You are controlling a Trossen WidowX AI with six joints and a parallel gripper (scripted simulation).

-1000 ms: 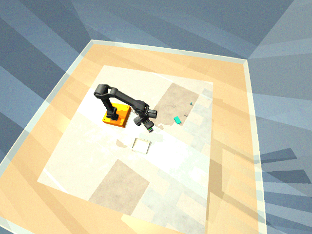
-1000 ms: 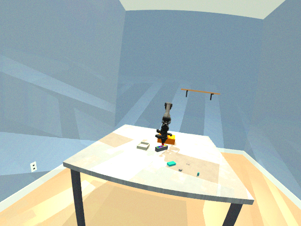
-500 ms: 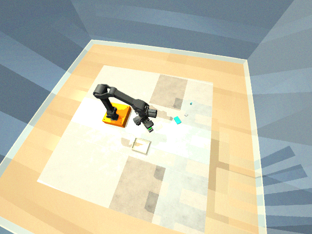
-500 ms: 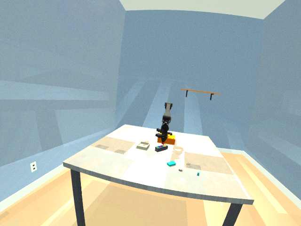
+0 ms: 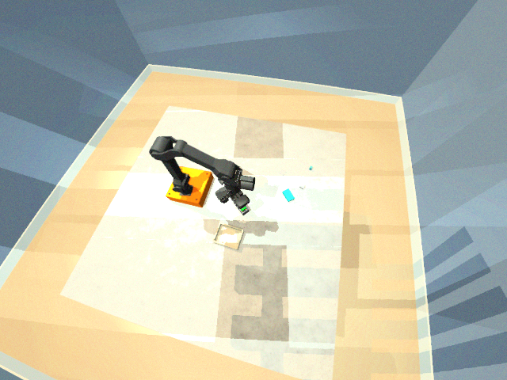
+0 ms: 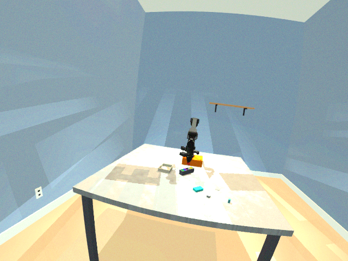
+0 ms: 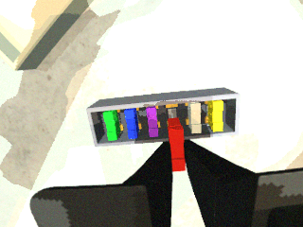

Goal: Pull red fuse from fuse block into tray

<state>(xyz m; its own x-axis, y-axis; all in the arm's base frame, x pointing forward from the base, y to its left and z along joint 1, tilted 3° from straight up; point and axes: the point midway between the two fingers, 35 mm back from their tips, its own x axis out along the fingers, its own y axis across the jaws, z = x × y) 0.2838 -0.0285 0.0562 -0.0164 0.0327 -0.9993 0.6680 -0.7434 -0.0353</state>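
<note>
My gripper (image 7: 176, 147) (image 5: 240, 203) (image 6: 188, 159) is shut on the red fuse (image 7: 176, 144), which stands upright between the black fingers. In the wrist view the fuse is raised above the grey fuse block (image 7: 161, 98) (image 6: 186, 171), over an empty slot. Green (image 7: 111, 125), blue (image 7: 131, 124), purple (image 7: 151, 121), cream (image 7: 195, 118) and yellow (image 7: 217, 115) fuses sit in the block. The shallow beige tray (image 5: 215, 235) (image 6: 164, 170) lies on the table a short way from the block. In the top view the gripper hides most of the block.
The arm's orange base (image 5: 201, 184) (image 6: 198, 161) stands just behind the block. A cyan block (image 5: 288, 195) (image 6: 198, 188), a small grey piece (image 5: 302, 187) (image 6: 208, 196) and a small cyan piece (image 5: 310, 168) (image 6: 229, 200) lie farther out on the table.
</note>
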